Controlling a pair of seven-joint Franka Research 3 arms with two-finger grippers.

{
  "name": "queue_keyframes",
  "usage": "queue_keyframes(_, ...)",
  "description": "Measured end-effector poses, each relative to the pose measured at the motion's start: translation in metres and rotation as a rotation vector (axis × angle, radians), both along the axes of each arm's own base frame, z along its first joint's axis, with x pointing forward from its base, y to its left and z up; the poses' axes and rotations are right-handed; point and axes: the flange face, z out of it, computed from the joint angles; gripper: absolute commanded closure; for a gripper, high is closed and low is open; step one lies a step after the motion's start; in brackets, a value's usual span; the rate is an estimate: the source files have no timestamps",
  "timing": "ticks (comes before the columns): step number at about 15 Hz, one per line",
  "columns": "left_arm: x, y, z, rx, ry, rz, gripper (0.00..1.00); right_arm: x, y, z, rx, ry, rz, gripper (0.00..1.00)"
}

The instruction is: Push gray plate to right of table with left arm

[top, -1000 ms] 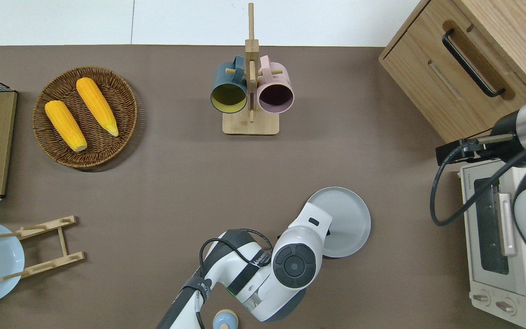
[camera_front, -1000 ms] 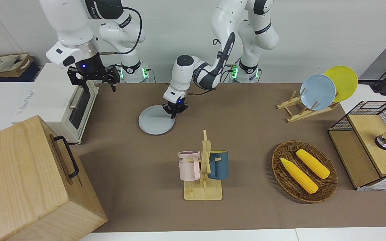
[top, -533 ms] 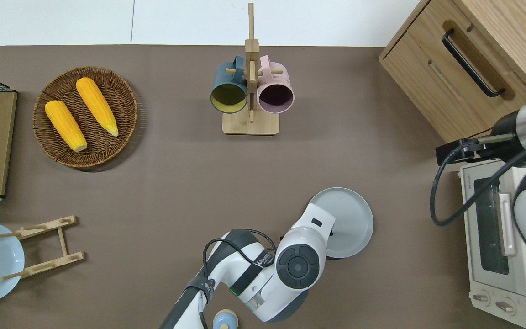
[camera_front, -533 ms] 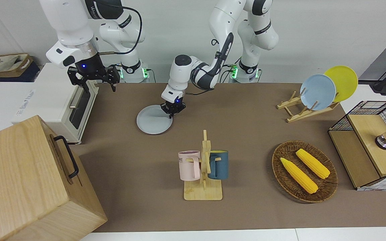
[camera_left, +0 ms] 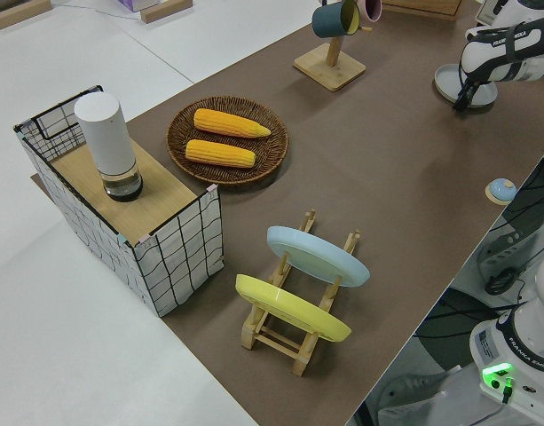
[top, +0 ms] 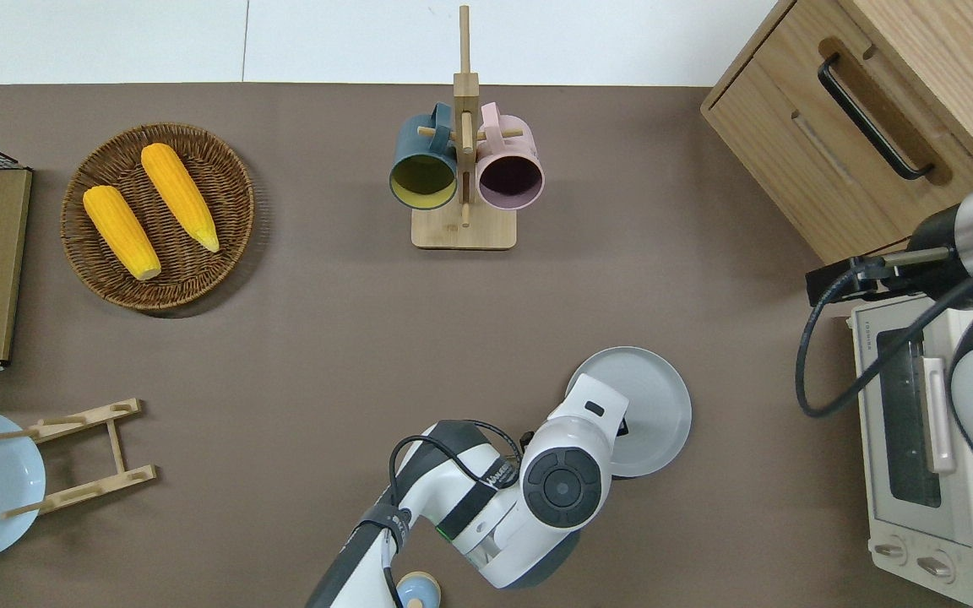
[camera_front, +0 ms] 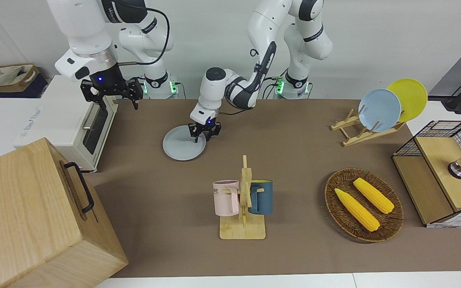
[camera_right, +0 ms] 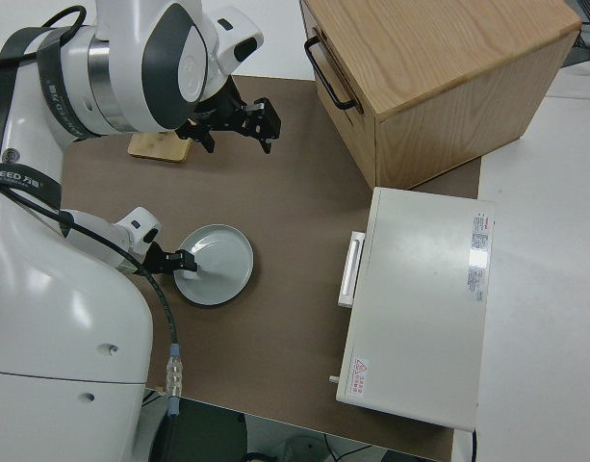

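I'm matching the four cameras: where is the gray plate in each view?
Front: gray plate, upper middle.
Overhead: lower middle.
Left side: top corner.
Right side: middle.
Shared landmark: the left gripper at its rim.

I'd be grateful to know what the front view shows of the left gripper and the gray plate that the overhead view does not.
Only the front view shows the left gripper itself: its open fingers point down at the gray plate, on the rim toward the left arm's end of the table. Both views show the plate's near-round outline and the bare table between it and the toaster oven; in the overhead view the arm's wrist covers the fingers. Both show the plate flat on the table. The right arm is parked.
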Motion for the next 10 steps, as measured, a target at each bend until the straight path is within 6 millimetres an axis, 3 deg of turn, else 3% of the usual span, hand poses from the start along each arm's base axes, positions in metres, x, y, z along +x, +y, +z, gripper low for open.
queue_keyframes(10,0.009,0.011,0.0,0.056,0.029,-0.024,0.01,0.0,0.0,0.0,0.0,0.0,0.0,0.017)
